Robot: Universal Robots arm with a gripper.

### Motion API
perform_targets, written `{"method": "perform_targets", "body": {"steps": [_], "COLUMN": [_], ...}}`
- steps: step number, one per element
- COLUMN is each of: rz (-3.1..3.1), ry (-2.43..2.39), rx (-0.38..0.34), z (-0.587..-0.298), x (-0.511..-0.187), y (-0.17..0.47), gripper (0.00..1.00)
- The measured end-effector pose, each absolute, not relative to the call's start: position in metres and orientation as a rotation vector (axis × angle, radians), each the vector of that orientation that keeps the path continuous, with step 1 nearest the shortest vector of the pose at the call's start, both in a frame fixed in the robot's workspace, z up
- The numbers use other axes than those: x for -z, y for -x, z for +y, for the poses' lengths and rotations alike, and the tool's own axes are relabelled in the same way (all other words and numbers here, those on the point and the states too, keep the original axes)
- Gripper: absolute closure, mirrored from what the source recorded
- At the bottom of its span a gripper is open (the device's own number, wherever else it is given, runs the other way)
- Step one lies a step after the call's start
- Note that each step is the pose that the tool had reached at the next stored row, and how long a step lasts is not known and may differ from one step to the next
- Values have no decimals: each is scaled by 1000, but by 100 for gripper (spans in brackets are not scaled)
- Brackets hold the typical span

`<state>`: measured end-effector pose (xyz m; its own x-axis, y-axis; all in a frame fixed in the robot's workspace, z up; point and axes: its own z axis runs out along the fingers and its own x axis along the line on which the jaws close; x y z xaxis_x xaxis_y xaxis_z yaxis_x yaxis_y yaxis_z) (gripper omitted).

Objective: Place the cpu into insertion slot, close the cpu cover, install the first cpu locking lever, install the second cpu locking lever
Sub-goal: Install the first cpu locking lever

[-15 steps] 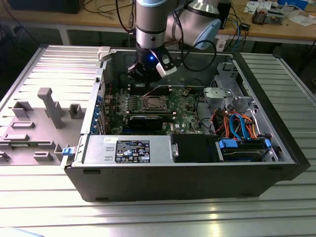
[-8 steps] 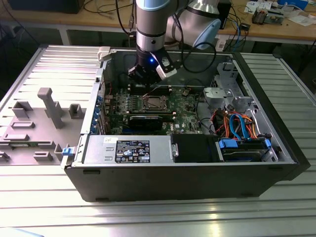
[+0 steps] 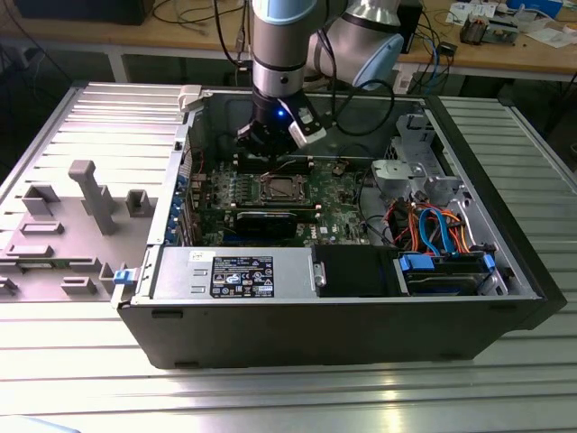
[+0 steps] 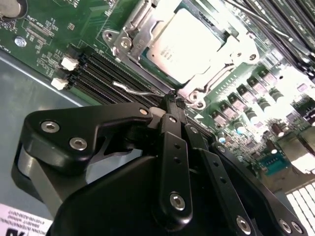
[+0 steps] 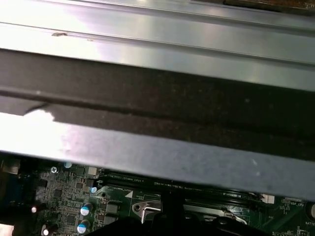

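Observation:
The cpu [image 4: 189, 42] lies flat in the insertion slot [image 3: 281, 188], silvery top up. The cpu cover [image 4: 135, 37] is down around it, and the chip shows through its window. A thin wire locking lever [image 4: 130, 89] sticks out beside the socket over the memory slots. My gripper [image 4: 172, 101] is shut, and its tips meet partway along that lever; whether they pinch it I cannot tell. In the exterior view the gripper [image 3: 273, 152] hangs inside the open case just behind the socket. In the first wrist view a corner of the socket frame [image 5: 147, 211] shows.
Long black memory slots [image 4: 108, 69] run beside the socket. The case's metal wall [image 5: 157, 83] is close behind the gripper. A power supply [image 3: 234, 271] sits at the case front, with cables and a drive cage [image 3: 433, 225] on the exterior view's right. Grey fixtures [image 3: 90, 194] stand outside.

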<state>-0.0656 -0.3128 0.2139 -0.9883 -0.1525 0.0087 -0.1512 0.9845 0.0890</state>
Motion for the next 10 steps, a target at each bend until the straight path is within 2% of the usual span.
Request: {"method": "perform_targets", "body": {"steps": [10], "rz": [-3112], "ry": [-262], "rx": [138], "z": [-312], "x": [-204], "y": [45], "gripper": [89]}}
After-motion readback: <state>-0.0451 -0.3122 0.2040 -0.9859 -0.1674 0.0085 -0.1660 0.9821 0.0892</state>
